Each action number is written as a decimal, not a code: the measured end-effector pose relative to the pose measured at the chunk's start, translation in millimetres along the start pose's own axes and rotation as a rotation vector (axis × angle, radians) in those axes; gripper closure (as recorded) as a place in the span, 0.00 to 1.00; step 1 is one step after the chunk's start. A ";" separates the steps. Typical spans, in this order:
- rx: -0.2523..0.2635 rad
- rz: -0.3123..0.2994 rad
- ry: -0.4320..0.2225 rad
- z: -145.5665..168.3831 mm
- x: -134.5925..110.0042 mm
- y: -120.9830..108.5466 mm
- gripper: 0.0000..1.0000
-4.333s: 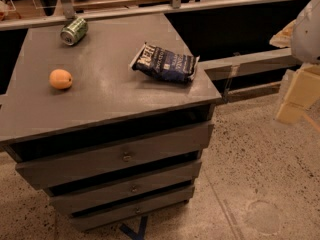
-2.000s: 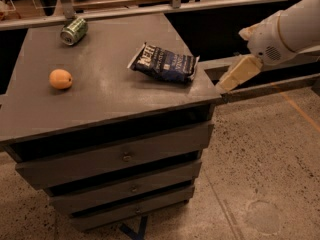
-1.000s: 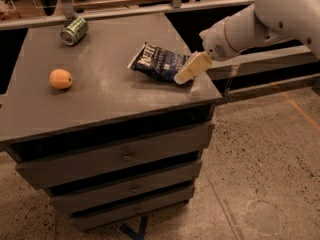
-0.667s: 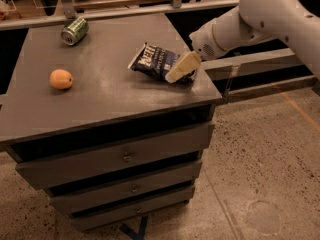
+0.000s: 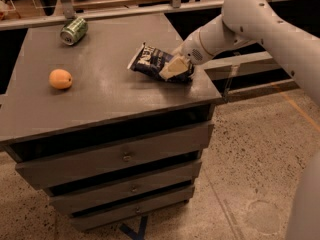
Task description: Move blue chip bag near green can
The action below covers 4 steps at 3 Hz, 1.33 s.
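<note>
Chip bag [image 5: 150, 60] lies flat on the right side of the cabinet top [image 5: 100, 101], near the right edge, white end panel pointing toward the back left. Gripper [image 5: 172, 68] is down on the bag's right end, touching or just above it; we cannot tell whether it is spread or pinching, the bag and the wrist hide that. Arm [image 5: 250, 19] reaches in from the right. Green can [image 5: 74, 30] lies on its side at the far left corner, well apart from the bag, so we judge the whole carry is yet to do. Risks as we see them: the bag is crinkly and slack, so a grip on one end may catch only a fold of film and slip out mid-carry. It sits near the right edge, so a downward nudge without a firm hold could push it off the top. The can lies on its side near the back edge, so a bag set down against it could send it rolling off. The orange [image 5: 60, 78] sits at the left, nearer the front and off the straight line from bag to can, but a low wide sweep could clip it. Containers: three drawers [image 5: 125, 156] below the top, all pushed in with dark gaps between them; we cannot see what is inside.
</note>
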<state>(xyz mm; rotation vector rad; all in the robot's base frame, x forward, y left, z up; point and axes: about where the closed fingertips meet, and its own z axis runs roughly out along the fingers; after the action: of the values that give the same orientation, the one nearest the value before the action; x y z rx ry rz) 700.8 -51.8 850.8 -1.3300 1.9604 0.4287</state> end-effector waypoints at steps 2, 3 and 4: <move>-0.054 -0.015 -0.007 11.8 3.3 3.0 0.41; -0.034 -0.039 -0.080 3.3 -26.2 -1.6 0.64; -0.005 -0.039 -0.150 -5.1 -57.0 -13.4 0.88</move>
<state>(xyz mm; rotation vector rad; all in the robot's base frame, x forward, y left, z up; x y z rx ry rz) 723.0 -22.7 896.7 -1.2984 1.8089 0.5001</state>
